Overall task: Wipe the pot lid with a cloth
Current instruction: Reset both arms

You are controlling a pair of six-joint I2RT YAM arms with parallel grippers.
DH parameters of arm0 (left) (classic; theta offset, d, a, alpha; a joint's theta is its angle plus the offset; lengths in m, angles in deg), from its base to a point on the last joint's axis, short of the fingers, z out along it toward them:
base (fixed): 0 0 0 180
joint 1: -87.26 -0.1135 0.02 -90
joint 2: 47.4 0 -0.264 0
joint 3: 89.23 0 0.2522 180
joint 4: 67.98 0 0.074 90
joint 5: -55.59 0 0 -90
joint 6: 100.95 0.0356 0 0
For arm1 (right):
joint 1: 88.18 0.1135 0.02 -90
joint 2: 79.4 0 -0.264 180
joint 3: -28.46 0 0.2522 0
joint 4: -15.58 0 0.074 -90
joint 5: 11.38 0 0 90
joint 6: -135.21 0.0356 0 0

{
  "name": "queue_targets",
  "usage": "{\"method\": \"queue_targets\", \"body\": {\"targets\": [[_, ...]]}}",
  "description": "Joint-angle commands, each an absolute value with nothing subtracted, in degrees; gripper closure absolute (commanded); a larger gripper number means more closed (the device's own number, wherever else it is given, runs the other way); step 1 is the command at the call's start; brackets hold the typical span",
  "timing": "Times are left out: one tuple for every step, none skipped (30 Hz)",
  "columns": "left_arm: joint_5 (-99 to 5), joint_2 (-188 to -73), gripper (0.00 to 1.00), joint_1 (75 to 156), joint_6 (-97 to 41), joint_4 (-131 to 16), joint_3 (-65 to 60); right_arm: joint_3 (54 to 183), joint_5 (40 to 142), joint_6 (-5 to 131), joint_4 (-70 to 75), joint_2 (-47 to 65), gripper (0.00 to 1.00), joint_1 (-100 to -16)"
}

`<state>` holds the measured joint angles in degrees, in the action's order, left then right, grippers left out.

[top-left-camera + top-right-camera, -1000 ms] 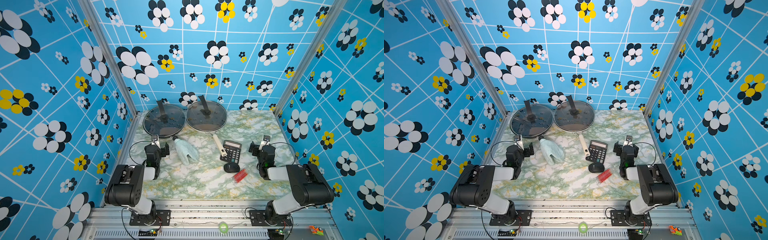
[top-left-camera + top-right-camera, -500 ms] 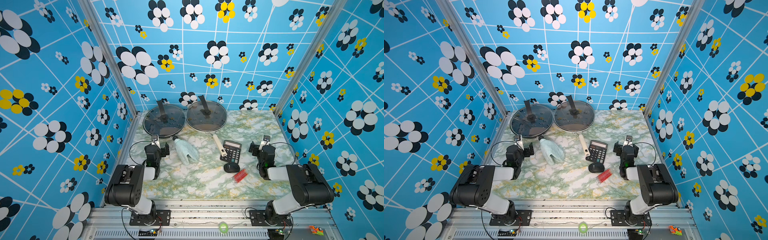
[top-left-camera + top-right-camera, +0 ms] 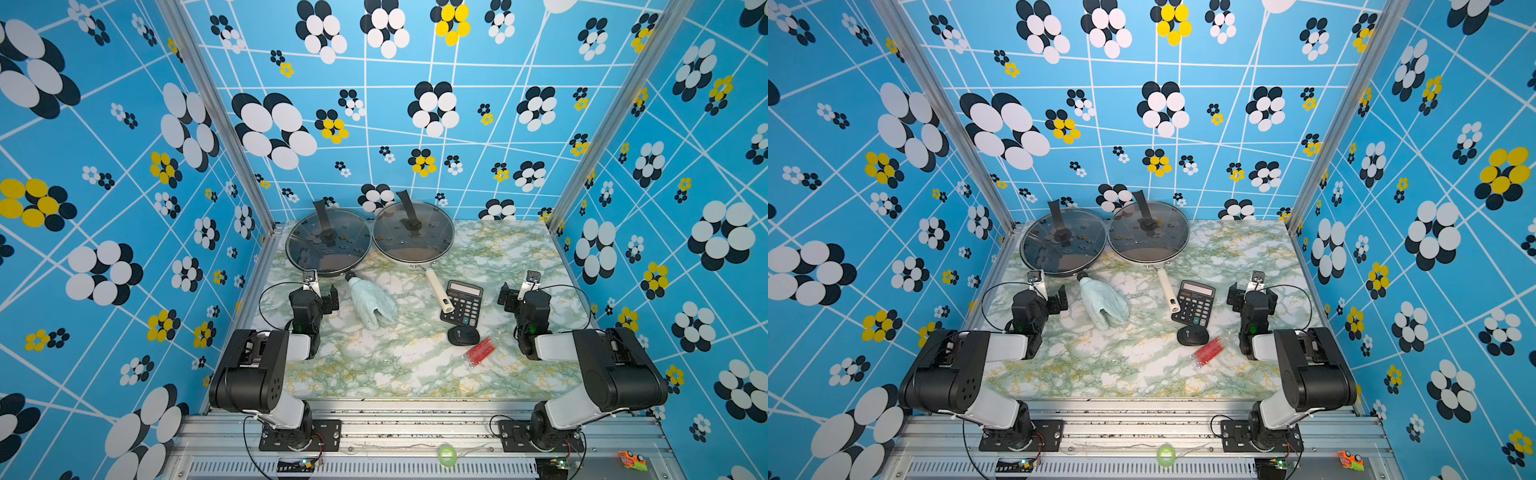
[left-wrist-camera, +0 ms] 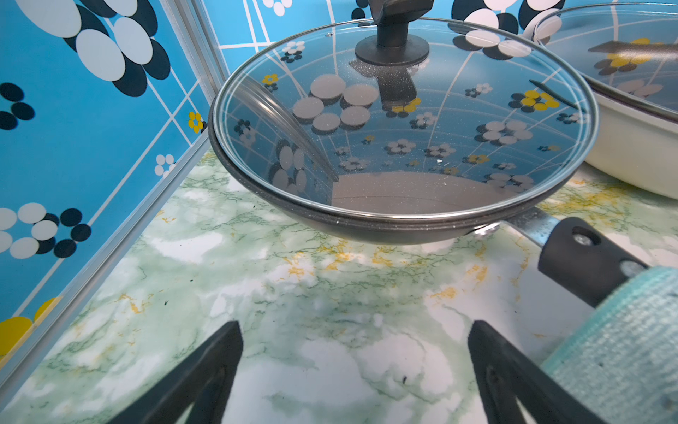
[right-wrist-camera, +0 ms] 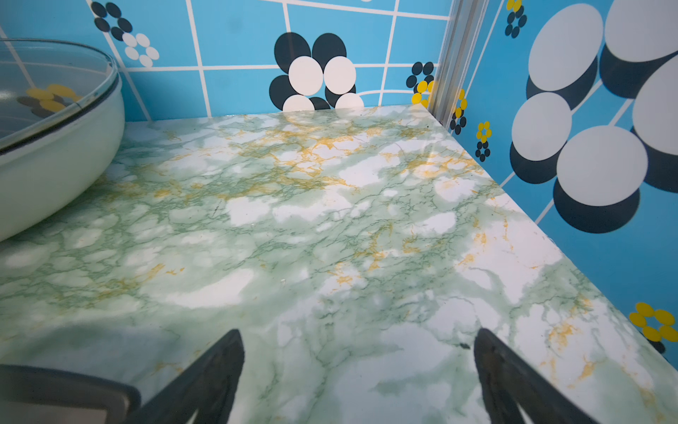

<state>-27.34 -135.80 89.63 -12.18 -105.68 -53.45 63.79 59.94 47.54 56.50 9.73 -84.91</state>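
Two glass pot lids sit on pans at the back of the table in both top views: one on a dark pan (image 3: 328,243) (image 3: 1064,243), one on a cream pan (image 3: 412,232) (image 3: 1148,232). The pale mint cloth (image 3: 371,305) (image 3: 1104,305) lies draped over the dark pan's handle. My left gripper (image 3: 320,293) (image 4: 356,328) stands open and empty above the table, just short of the dark pan's lid (image 4: 403,121), with the cloth (image 4: 623,348) close beside one finger. My right gripper (image 3: 519,295) (image 5: 359,333) is open and empty over bare table, right of the cream pan (image 5: 55,158).
A black calculator (image 3: 463,303) lies under the tip of the cream pan's handle (image 3: 436,289). A small black oval object (image 3: 463,334) and a red packet (image 3: 480,352) lie in front of it. Patterned blue walls close in the back and both sides.
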Motion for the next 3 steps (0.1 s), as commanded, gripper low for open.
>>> {"method": "queue_targets", "body": {"targets": [[-28.09,-136.0,0.01,89.71,-11.56,-106.42,-53.42,63.25,60.5,47.47,57.68,10.33,0.01,-85.19],[-28.09,-135.95,0.01,89.72,-11.48,-106.72,-53.6,63.16,60.48,47.49,57.63,10.33,0.01,-85.19],[-28.14,-135.85,0.01,89.72,-11.46,-106.86,-53.68,63.25,60.49,47.45,57.66,10.26,0.01,-85.19]]}}
